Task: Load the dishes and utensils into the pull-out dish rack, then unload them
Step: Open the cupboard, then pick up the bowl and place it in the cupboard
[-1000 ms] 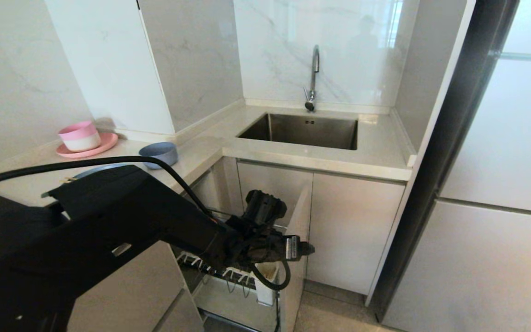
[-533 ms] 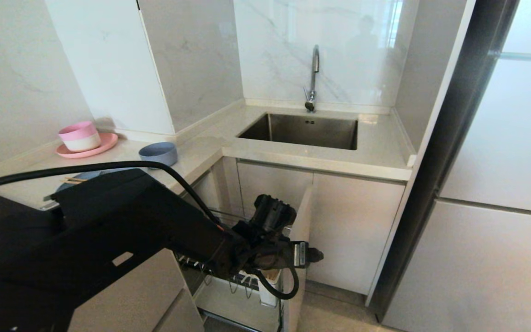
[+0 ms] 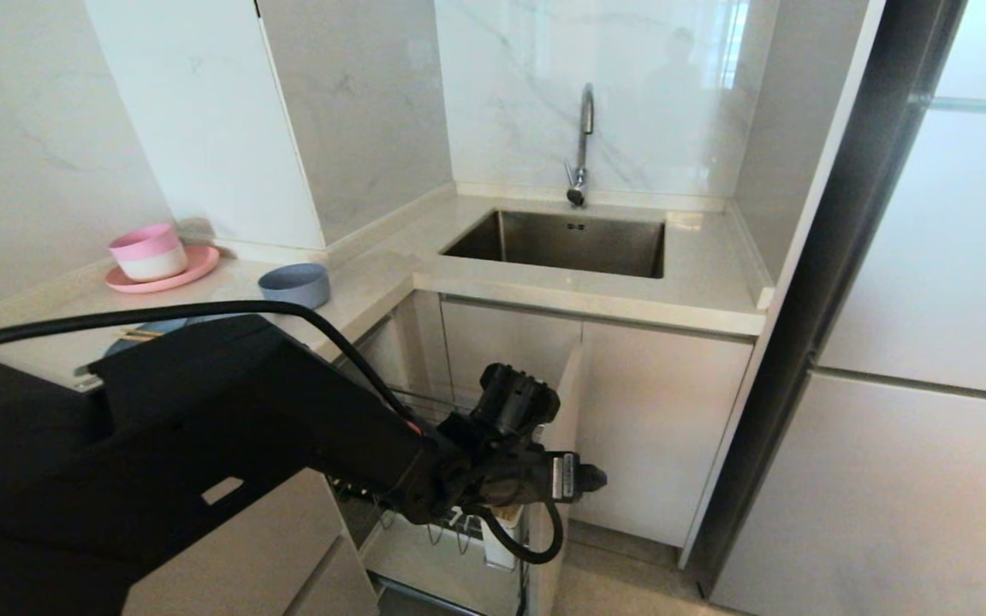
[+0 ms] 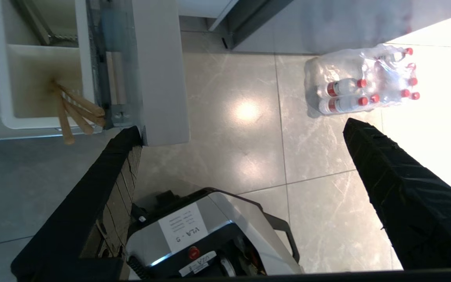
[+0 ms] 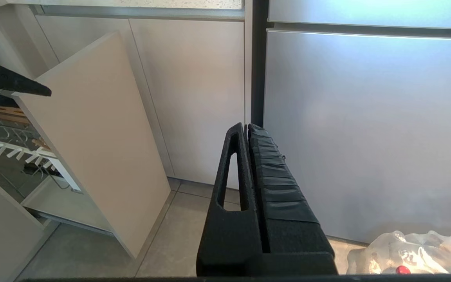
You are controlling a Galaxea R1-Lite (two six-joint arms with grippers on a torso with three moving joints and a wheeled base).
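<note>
The pull-out dish rack (image 3: 424, 547) stands pulled out under the counter, its beige front panel (image 3: 563, 402) facing right. My left gripper (image 3: 583, 481) hovers at the panel's top edge, open and empty. In the left wrist view, the left gripper (image 4: 241, 129) has one fingertip (image 4: 129, 137) by the panel's corner (image 4: 163, 117) and the other out over the floor. Wooden chopsticks (image 4: 73, 113) lean in the white caddy (image 4: 2, 78). The blue-grey bowl (image 3: 294, 285) sits on the counter. The light-blue plate (image 3: 146, 328) is mostly hidden behind my arm. My right gripper (image 5: 247, 127) hangs shut, low in front of the cabinets.
A pink-and-white bowl on a pink plate (image 3: 151, 254) stands at the counter's back left. The sink (image 3: 566, 244) and faucet (image 3: 583, 145) are behind the rack, a tall fridge (image 3: 929, 342) at the right. A pack of water bottles (image 4: 360, 84) lies on the floor near my base (image 4: 210, 235).
My left arm has swung the open gripper to the right, along the rack's front panel. The right arm has not moved.
</note>
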